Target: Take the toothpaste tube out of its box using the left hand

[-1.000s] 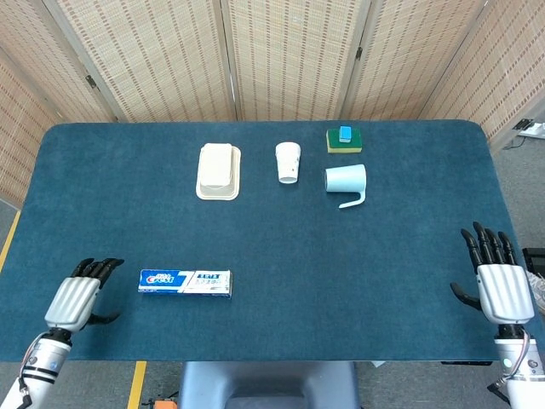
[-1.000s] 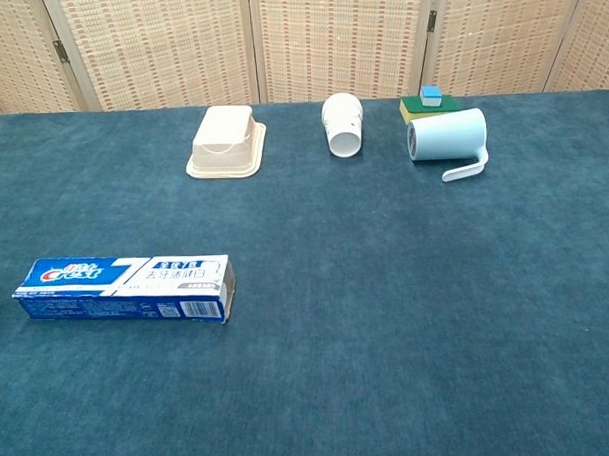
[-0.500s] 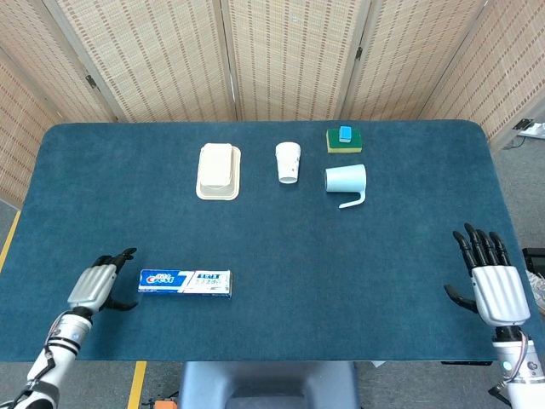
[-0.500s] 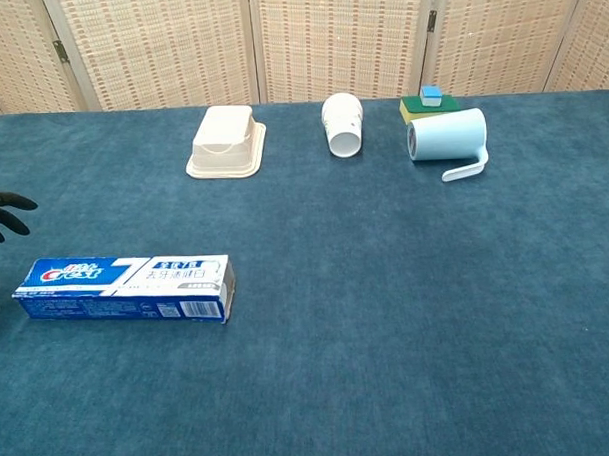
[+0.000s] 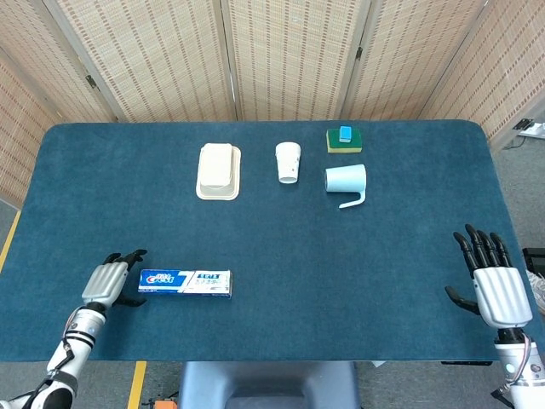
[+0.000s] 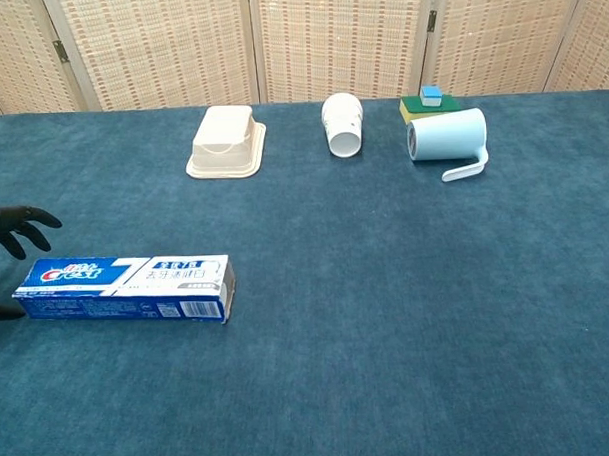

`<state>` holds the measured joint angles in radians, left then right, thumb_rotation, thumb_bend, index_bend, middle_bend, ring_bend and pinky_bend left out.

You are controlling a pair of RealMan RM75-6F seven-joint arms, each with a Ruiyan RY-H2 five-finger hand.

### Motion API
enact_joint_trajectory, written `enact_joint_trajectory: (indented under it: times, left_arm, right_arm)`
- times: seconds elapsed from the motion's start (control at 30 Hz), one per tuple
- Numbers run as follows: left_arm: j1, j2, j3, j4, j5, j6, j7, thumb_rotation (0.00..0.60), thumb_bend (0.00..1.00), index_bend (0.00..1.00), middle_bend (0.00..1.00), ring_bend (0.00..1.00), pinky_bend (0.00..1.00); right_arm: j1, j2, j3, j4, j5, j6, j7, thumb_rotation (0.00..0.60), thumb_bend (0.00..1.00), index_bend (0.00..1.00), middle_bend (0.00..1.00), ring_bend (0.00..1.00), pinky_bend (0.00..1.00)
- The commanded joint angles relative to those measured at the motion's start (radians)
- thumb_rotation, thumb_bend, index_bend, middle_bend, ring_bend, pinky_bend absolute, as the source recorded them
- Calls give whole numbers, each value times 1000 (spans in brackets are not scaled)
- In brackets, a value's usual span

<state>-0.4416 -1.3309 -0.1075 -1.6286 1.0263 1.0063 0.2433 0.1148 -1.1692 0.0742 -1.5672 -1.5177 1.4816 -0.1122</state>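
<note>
The blue and white toothpaste box (image 5: pixel 185 282) (image 6: pixel 125 288) lies flat near the table's front left, long side left to right. My left hand (image 5: pixel 111 279) (image 6: pixel 12 230) is just beyond the box's left end, fingers spread, holding nothing. Its dark fingertips reach above that end of the box and its thumb (image 6: pixel 3 312) lies in front of it. My right hand (image 5: pixel 495 285) hovers at the table's front right edge with fingers spread, far from the box. The tube itself is not visible.
At the back stand a beige tray (image 5: pixel 218 170), a white paper cup on its side (image 5: pixel 288 161), a light blue mug on its side (image 5: pixel 346 181) and a green sponge with a blue block (image 5: pixel 344 138). Woven screens close off the back.
My left hand has moved right toward the box's left end, and its fingertips have come into the chest view. The right hand barely shifted. The box has not moved.
</note>
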Motion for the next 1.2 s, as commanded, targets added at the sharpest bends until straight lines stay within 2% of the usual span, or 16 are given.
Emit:
enact_joint_trajectory:
  times: [0.03, 0.33, 0.73, 1.2]
  left_arm:
    - [-2, -16, 0, 15, 2, 8, -1, 600, 171, 171, 280, 301, 129]
    - [-18, -40, -5, 47, 1, -7, -22, 600, 172, 188, 290, 323, 141]
    - [-13, -76, -4, 94, 59, 27, -70, 600, 179, 302, 434, 475, 257]
    - [-7, -72, 4, 85, 87, 39, -84, 600, 182, 367, 506, 545, 300]
  right_arm:
    - [-1, 0, 0, 0, 0, 2, 0, 600, 249, 0, 0, 0, 0]
    - [-6, 2, 0, -2, -1, 11, 5, 600, 249, 0, 0, 0, 0]
    - [-21, 0, 0, -8, 8, 28, -10, 600, 249, 0, 0, 0, 0]
    - [-22, -2, 3, -7, 9, 27, -14, 600, 249, 0, 0, 0, 0]
